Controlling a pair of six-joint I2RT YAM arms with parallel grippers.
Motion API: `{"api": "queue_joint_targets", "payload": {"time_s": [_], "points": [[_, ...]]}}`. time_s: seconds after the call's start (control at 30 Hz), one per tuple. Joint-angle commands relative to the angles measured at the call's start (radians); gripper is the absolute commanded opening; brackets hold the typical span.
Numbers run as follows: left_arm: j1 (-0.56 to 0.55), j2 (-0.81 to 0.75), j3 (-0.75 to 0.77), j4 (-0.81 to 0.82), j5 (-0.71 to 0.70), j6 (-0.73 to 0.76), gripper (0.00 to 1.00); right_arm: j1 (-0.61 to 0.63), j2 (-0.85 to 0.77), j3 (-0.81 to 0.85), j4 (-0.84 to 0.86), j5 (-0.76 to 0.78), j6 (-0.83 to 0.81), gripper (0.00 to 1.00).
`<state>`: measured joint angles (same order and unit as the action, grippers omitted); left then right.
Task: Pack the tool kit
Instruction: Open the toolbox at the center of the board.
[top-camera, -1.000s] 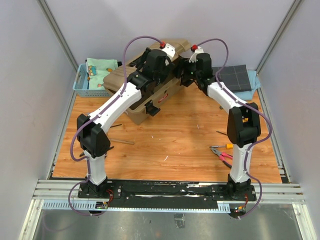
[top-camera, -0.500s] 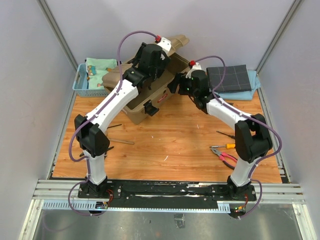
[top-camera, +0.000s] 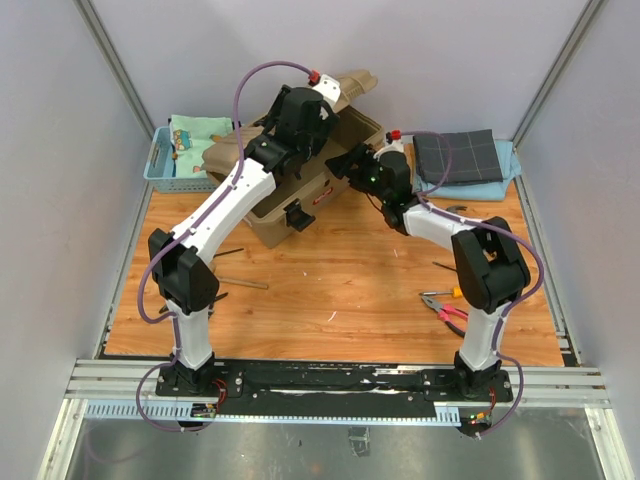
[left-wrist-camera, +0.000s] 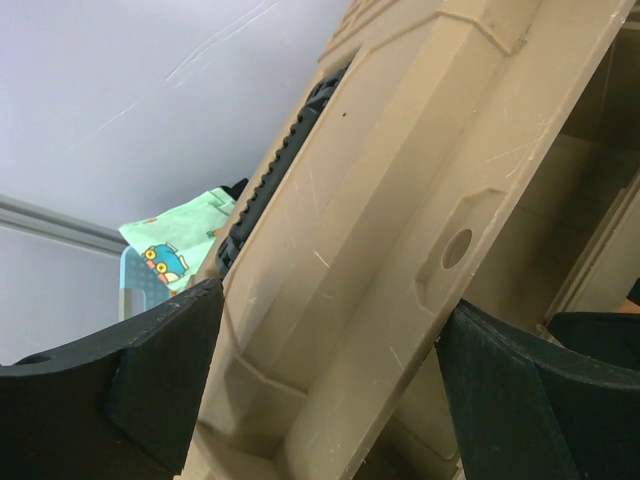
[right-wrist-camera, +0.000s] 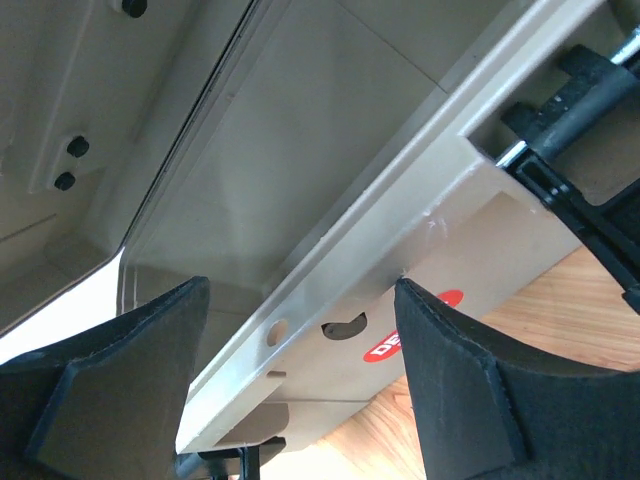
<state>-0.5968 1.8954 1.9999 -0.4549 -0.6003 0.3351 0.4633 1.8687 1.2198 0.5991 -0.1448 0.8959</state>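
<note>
The tan toolbox (top-camera: 272, 225) stands open at the back of the worktop (top-camera: 340, 285), left of centre. Its lid (left-wrist-camera: 380, 200) is tilted up, and the left end effector (left-wrist-camera: 330, 335) is spread wide with both fingers pressed against the lid's edge. The right end effector (right-wrist-camera: 300, 335) straddles the box's front rim above the red label (right-wrist-camera: 400, 340), parted and not gripping. I can make out the box's floor. The pliers (top-camera: 445, 308) lie on the worktop, well apart. A blue basket (top-camera: 160, 172) holds patterned cloth (top-camera: 195, 135).

Bright, even overhead light; soft, faint shadows.
</note>
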Motion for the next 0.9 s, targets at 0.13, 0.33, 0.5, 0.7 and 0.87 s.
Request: {"api": "queue_joint_targets", "payload": {"time_s": [0.13, 0.33, 0.5, 0.7, 0.87], "points": [[0.038, -0.04, -0.004, 0.043, -0.044, -0.007, 0.88, 0.036, 0.088, 0.038, 0.131, -0.064, 0.159, 0.76], [0.038, -0.038, -0.008, 0.037, -0.034, -0.016, 0.88, 0.04, 0.137, 0.071, 0.158, -0.068, 0.179, 0.69], [0.038, -0.042, -0.019, 0.044, -0.036, -0.004, 0.88, 0.032, 0.132, 0.074, 0.172, -0.069, 0.17, 0.15], [0.039, -0.044, 0.007, 0.068, -0.085, 0.057, 0.88, 0.003, 0.051, 0.023, 0.146, -0.066, 0.138, 0.01], [0.039, -0.028, 0.068, 0.071, -0.119, 0.103, 0.88, -0.033, -0.012, -0.014, 0.122, -0.065, 0.113, 0.01]]}}
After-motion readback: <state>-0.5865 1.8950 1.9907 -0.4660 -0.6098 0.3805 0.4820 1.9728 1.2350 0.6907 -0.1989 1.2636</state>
